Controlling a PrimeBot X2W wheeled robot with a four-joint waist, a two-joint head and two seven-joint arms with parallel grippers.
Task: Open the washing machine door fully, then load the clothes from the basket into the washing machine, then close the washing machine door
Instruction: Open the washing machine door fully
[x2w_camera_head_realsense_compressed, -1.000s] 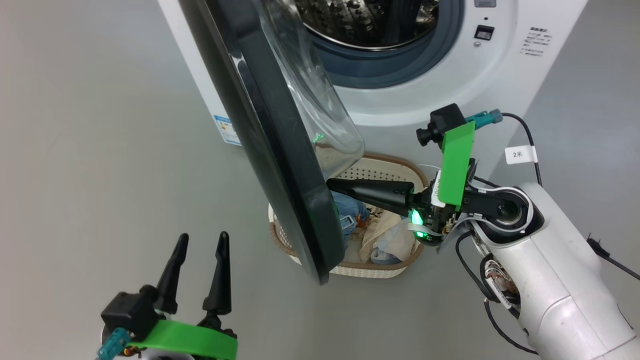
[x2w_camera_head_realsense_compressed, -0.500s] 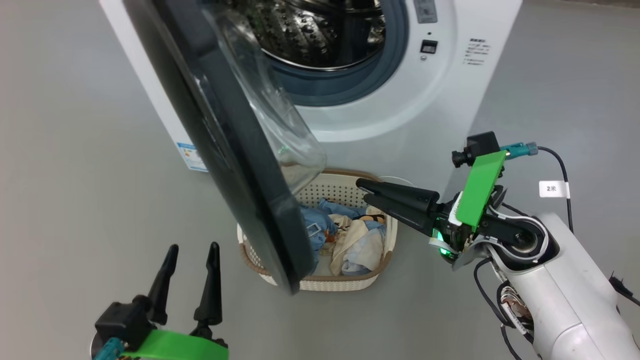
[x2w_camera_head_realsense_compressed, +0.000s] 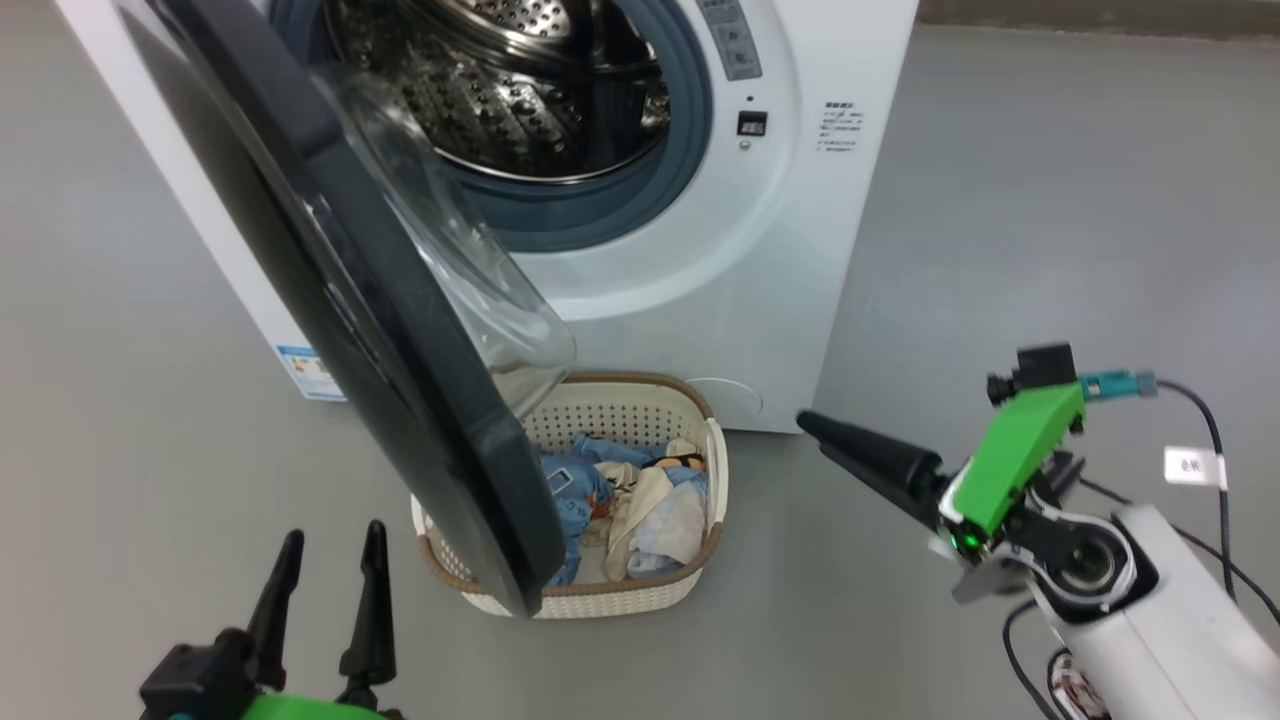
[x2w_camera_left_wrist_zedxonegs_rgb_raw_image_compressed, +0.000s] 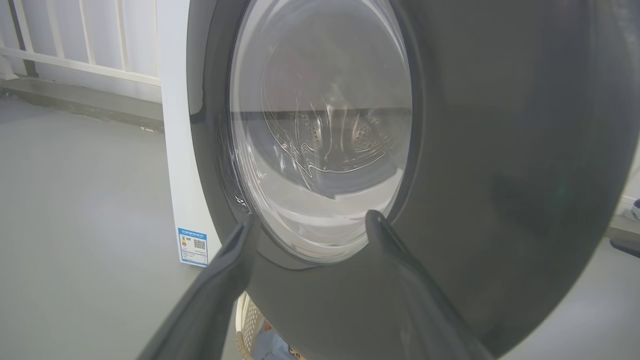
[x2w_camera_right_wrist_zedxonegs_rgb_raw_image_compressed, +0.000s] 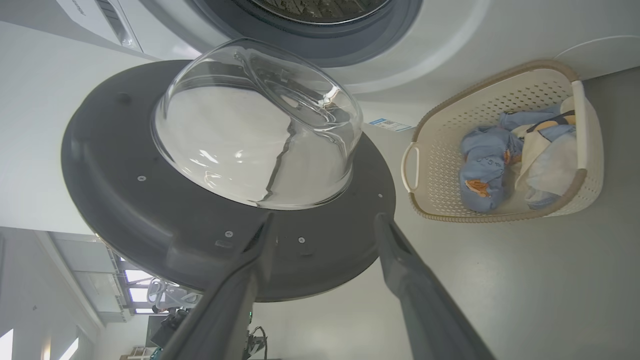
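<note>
**Head view.** Washing machine (x2w_camera_head_realsense_compressed: 800, 250): white, standing on the grey floor (x2w_camera_head_realsense_compressed: 1000, 200), steel drum (x2w_camera_head_realsense_compressed: 500, 90) exposed. Door (x2w_camera_head_realsense_compressed: 470, 470): black, swung partly out, between the two grippers, its clear bulging window (x2w_camera_head_realsense_compressed: 470, 290) facing the right gripper. Basket (x2w_camera_head_realsense_compressed: 715, 480): on the floor against the machine's front, below the door's lower edge, well apart from the right gripper and to its left. Clothes (x2w_camera_head_realsense_compressed: 640, 500): blue and cream, lying inside the basket. Left gripper (x2w_camera_head_realsense_compressed: 334, 535): lower left, fingers spread wide, empty, near the door's outer face. Right gripper (x2w_camera_head_realsense_compressed: 805, 420): lower right, pointing toward the basket, touching nothing.

**Left wrist view.** Left gripper (x2w_camera_left_wrist_zedxonegs_rgb_raw_image_compressed: 311, 217): fingers wide apart, nothing between them. Door (x2w_camera_left_wrist_zedxonegs_rgb_raw_image_compressed: 500, 150): straight ahead of the fingertips, outer face toward them; contact cannot be told. Blue label (x2w_camera_left_wrist_zedxonegs_rgb_raw_image_compressed: 192, 246): on the machine's white side, beyond the left finger.

**Right wrist view.** Right gripper (x2w_camera_right_wrist_zedxonegs_rgb_raw_image_compressed: 326, 220): fingers wide apart, empty. Door (x2w_camera_right_wrist_zedxonegs_rgb_raw_image_compressed: 125, 200): inner face directly ahead of the fingertips, apart from them, glass bowl (x2w_camera_right_wrist_zedxonegs_rgb_raw_image_compressed: 250, 125) bulging toward the gripper. Basket (x2w_camera_right_wrist_zedxonegs_rgb_raw_image_compressed: 435, 165): to the right of the fingers, holding the clothes (x2w_camera_right_wrist_zedxonegs_rgb_raw_image_compressed: 500, 160).
</note>
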